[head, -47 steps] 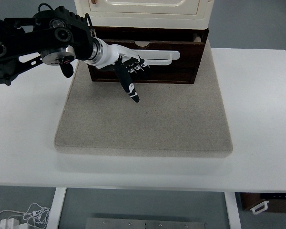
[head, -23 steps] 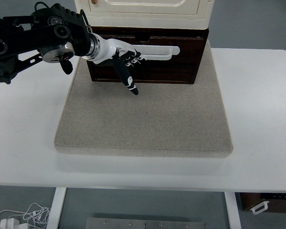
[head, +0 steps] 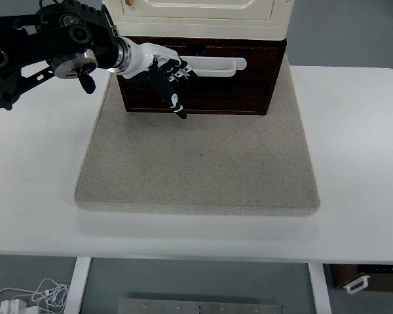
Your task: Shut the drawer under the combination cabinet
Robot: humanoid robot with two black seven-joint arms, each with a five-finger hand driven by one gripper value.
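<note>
**Hand on drawer front**

The left hand [head: 164, 70] lies against the dark drawer [head: 203, 82] under the cream cabinet [head: 200, 16], fingers loosely curled at the white handle [head: 216, 65], thumb down; whether they grip it is unclear. Both stand on the mat [head: 196, 163].

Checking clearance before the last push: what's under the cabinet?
The cabinet rests on the dark drawer, which sits on a grey mat over the white table. The left hand covers part of the drawer front.

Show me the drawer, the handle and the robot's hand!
drawer [head: 242, 91], head view, dark front panel.
handle [head: 223, 65], head view, white bar's right part.
left hand [head: 158, 62], head view, white back of the hand.
</note>
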